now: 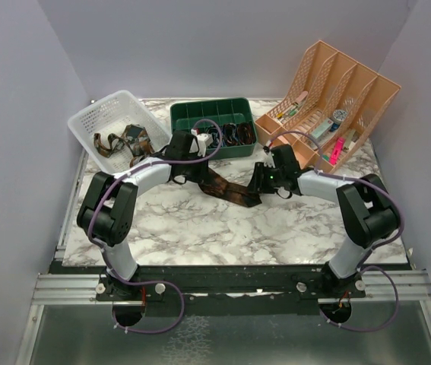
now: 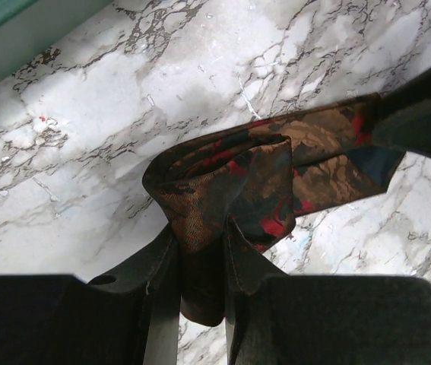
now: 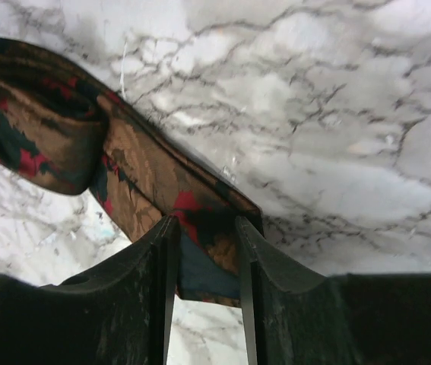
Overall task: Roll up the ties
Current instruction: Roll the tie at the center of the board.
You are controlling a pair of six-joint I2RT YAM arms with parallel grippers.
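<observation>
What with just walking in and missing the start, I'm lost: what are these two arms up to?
The two robot arms are working on one brown, red-patterned tie on the marble table. The left tool grips one end, folded over into a loose first loop; the right tool is about to pinch the tie further along. Rolling has barely begun. More ties wait in the white basket.
</observation>
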